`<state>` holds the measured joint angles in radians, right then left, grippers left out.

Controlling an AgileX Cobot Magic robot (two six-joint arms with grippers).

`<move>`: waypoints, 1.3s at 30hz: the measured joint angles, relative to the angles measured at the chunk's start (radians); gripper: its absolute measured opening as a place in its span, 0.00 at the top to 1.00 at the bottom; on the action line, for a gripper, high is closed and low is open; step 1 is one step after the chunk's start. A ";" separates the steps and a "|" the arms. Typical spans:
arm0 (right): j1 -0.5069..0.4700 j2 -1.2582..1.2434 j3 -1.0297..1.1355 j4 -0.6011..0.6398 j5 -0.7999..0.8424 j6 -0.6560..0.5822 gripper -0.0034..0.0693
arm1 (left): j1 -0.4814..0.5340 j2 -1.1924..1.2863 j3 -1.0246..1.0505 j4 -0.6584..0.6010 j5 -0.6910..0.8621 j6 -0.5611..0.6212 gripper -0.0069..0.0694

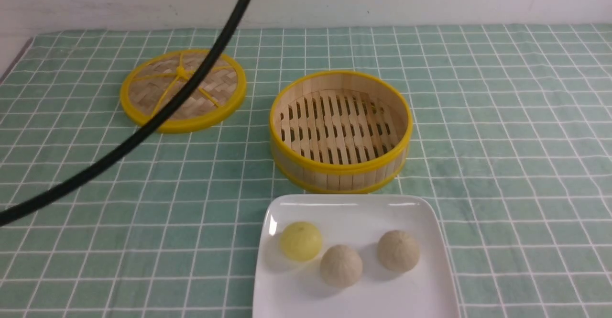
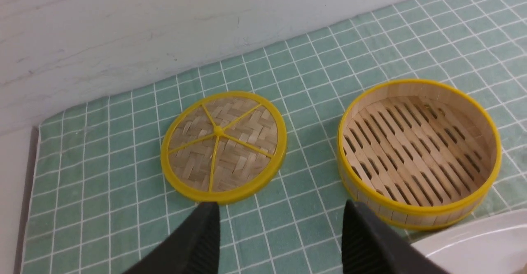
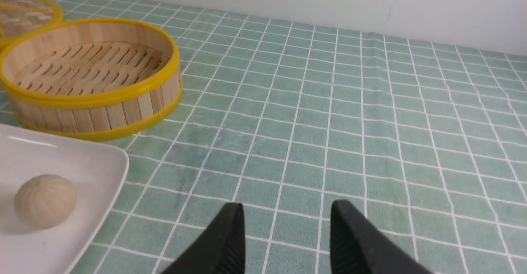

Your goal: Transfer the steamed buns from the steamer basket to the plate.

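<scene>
Green checked cloth (image 1: pixel 502 141), white wall behind. Lid (image 1: pixel 183 90) far left, black cable (image 1: pixel 119 148) cutting across it in the front view. Left gripper (image 2: pixel 282 224) spread, empty. Steamer basket (image 1: pixel 334 169) centre, nothing inside. Plate (image 1: pixel 358 210) just in front holds all 3 steamed buns (image 1: pixel 341 266). Right gripper (image 3: pixel 288 220) spread, empty. Risk: round buns on glossy glaze; a nudged plate could roll them off.

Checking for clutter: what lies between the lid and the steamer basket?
Only bare green checked cloth between lid and steamer basket, clearest in left wrist view.
</scene>
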<state>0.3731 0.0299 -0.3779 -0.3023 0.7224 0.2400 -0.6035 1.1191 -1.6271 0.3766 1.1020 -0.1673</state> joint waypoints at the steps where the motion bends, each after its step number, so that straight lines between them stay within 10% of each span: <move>1: 0.000 0.000 0.001 0.000 -0.001 0.000 0.54 | 0.000 0.000 0.001 0.000 -0.003 0.000 0.37; 39: 0.000 0.001 0.160 0.011 -0.184 0.131 0.63 | 0.000 0.000 0.008 0.004 -0.052 0.000 0.40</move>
<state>0.3731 0.0309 -0.2183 -0.2910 0.5386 0.3714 -0.6035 1.1191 -1.6195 0.3801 1.0496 -0.1673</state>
